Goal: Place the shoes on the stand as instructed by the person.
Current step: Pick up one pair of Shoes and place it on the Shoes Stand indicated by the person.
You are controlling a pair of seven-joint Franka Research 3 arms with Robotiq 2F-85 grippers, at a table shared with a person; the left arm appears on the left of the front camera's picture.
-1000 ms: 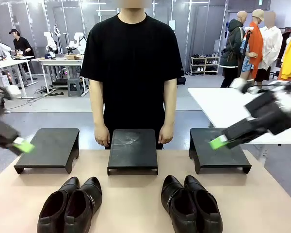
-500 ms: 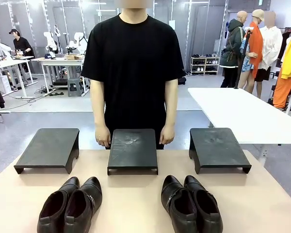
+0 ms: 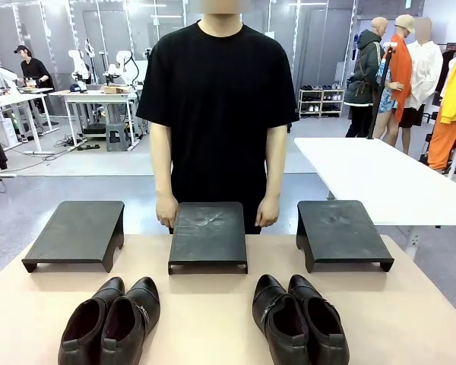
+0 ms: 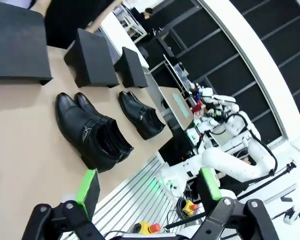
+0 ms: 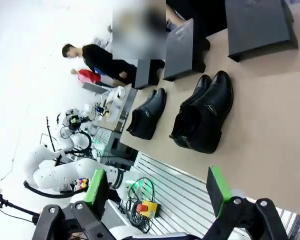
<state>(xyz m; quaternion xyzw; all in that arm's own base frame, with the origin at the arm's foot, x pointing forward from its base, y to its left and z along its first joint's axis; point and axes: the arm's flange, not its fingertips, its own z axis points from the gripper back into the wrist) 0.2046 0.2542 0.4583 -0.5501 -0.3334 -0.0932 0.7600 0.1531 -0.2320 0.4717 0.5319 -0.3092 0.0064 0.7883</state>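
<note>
Shoes, two pairs, black: left pair [image 3: 110,323] at 7 o'clock and right pair [image 3: 300,319] at 5 o'clock on the table [image 3: 205,304], none yet on the left stand [image 3: 76,232], middle stand [image 3: 207,232] or right stand [image 3: 340,232] at 10, 12 and 2 o'clock. Both arms have pulled back from the outer stands since a second ago; left gripper [image 4: 149,185] and right gripper [image 5: 157,189] have jaws wide apart, empty, well clear of the shoes. The person [image 3: 220,99] has hands [image 3: 166,213] hanging at the middle stand's far corners and is not pointing, so placement likely awaits instruction.
</note>
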